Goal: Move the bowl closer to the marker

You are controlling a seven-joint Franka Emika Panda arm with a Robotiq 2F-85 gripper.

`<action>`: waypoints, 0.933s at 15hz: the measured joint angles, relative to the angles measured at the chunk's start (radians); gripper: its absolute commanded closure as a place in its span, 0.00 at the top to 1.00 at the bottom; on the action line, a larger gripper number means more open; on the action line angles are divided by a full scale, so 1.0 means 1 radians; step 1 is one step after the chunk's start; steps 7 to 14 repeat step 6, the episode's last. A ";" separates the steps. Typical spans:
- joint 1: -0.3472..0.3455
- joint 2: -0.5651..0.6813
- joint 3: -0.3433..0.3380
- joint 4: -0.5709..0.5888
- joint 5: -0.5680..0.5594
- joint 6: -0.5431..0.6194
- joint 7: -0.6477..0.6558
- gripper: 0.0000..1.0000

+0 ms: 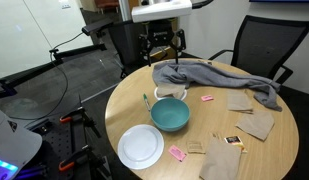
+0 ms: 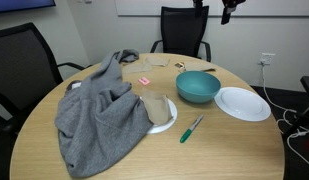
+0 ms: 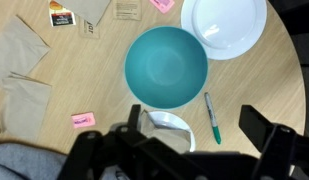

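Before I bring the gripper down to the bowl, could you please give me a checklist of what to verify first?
1. Gripper open, nothing between its fingers: ok.
2. Gripper high above the table, touching nothing: ok in both exterior views.
3. Bowl empty inside: ok.
4. Bare wood between the bowl and the marker: ok, nothing lies in that gap.
5. White plate apart from the bowl's rim: cannot tell, the two rims sit very close.
6. Grey cloth lying off the bowl: ok.
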 measured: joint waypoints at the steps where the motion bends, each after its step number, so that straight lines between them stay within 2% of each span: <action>1: 0.000 -0.001 0.000 0.000 0.002 -0.001 0.000 1.00; 14: 0.000 -0.001 -0.001 0.000 0.009 -0.001 -0.003 1.00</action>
